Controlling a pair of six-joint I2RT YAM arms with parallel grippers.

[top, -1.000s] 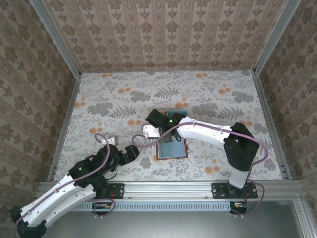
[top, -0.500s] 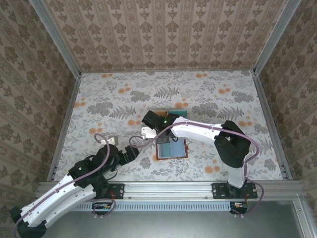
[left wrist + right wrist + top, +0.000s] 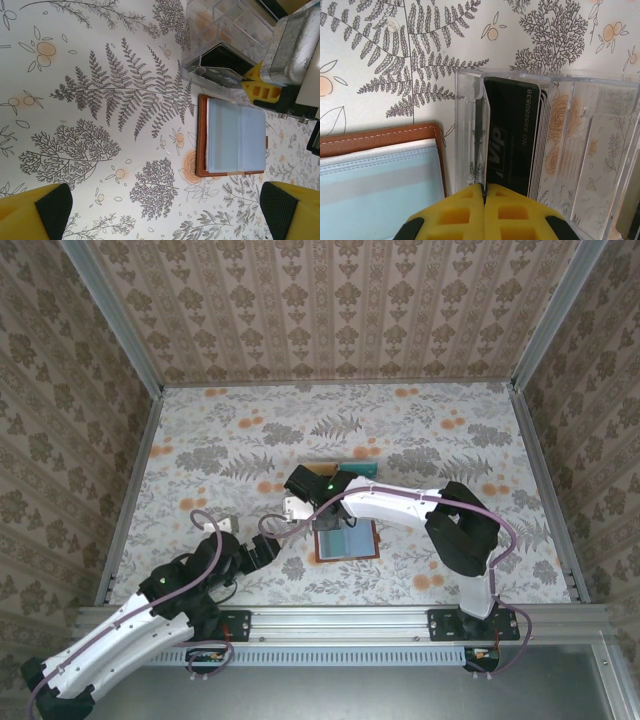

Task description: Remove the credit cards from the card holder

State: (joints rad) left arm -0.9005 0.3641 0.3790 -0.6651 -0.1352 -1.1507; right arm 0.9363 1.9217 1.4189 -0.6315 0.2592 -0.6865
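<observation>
Floral table [image 3: 220, 440] with the card holder [image 3: 347, 540] open near its centre. In the right wrist view a clear tray [image 3: 600, 150] sits at its 3 o'clock, black credit cards [image 3: 512, 135] stacked inside. The right pincer [image 3: 484, 192] is pinched tight on a thin card [image 3: 480, 150] seen edge-on. The left pincer [image 3: 165, 210] gapes wide and empty at the card holder's 9 o'clock.

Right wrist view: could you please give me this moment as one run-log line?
right gripper: shut, at clear tray | black cards: standing in tray | card holder: open, flat | left gripper: open, empty
</observation>
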